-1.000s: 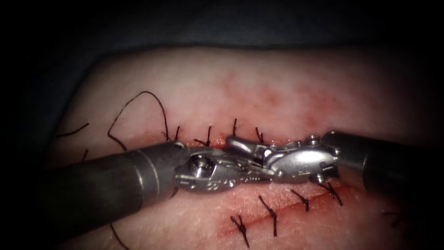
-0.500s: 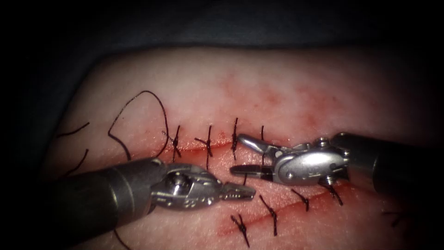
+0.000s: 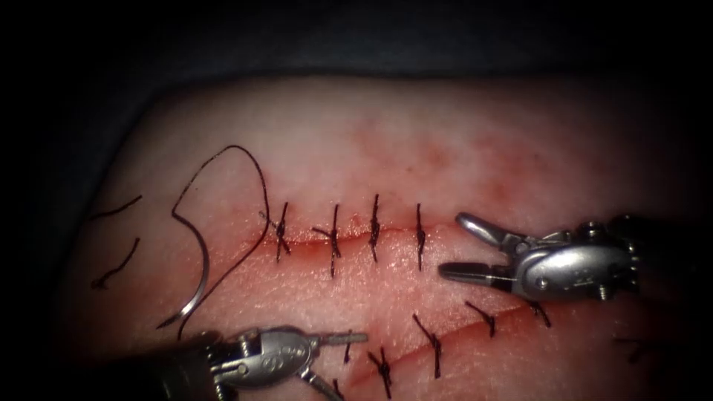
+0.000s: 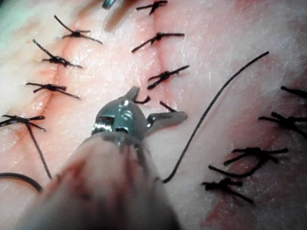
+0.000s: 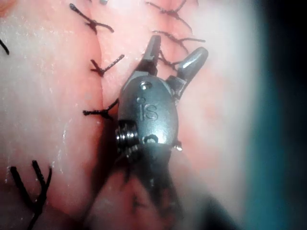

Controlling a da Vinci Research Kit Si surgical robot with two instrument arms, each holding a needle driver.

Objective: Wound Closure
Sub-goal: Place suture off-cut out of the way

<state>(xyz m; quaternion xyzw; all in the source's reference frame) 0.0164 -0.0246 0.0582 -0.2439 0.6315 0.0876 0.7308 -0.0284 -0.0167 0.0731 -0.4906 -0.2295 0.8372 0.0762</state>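
Pale tissue (image 3: 416,141) spreads across the endoscope view under dark surroundings, with red fluid (image 3: 312,239) lining the upper cut (image 3: 349,236), which runs left to right and carries four dark stitches (image 3: 375,226). A second stitched cut (image 3: 445,334) slants below it. The needle (image 3: 194,293) lies loose on the tissue to the left of the upper cut, a curved sliver held by neither tool and, as far as the dim light shows, not in the tissue. The thread (image 3: 230,160) arcs up from it in a loop and comes down to the leftmost stitch. Two short cut ends of thread (image 3: 115,263) lie farther left.

Below the upper cut and well apart from the needle, the left claw (image 3: 334,360) is spread and holds nothing; its wrist view shows its claw (image 4: 156,106) splayed above a stitch. At the right end of the upper cut, the right claw (image 3: 464,245) is spread wide and holds nothing, as its own wrist view confirms (image 5: 175,55).
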